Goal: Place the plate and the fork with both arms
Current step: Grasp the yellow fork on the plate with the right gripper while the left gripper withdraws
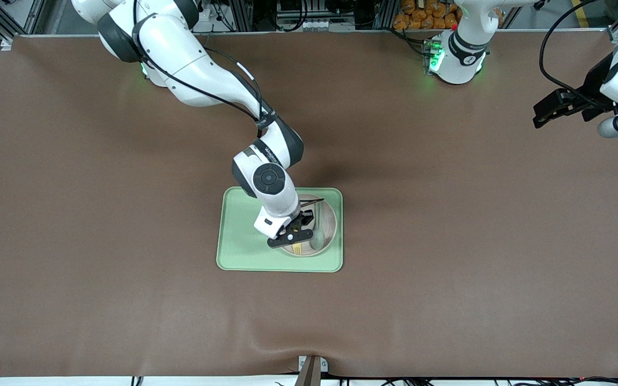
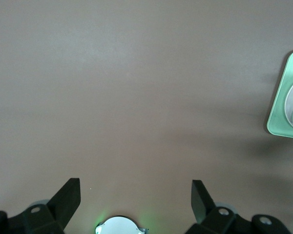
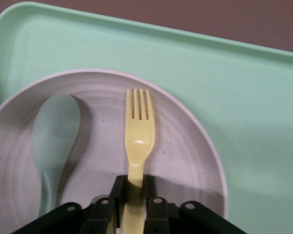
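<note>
The fork (image 3: 138, 141) lies in the plate (image 3: 185, 146), its handle between the fingers of the right hand (image 3: 133, 195), tines pointing straight out ahead of that hand. Just beside the fork, at the hand's flank, a grey-green spoon (image 3: 56, 131) rests in the same plate, close but not touching the fork. The plate sits on the light-green tray (image 3: 244, 87), which spreads out under and ahead of the hand, and the tray lies on the brown table (image 1: 448, 241). The right hand (image 1: 294, 231) is down low over the plate, closing on the fork's handle. To my eye the next step is the lift: it wants a straight rise, level, so the tines clear the raised rim without dragging the plate or nudging the spoon. The grip is near the fork's head, so a slow pull should keep the fork from swivelling. The left hand (image 2: 136, 195) waits high over bare table toward its own end, fingers spread wide, holding nothing, the tray well off to one side of it.
</note>
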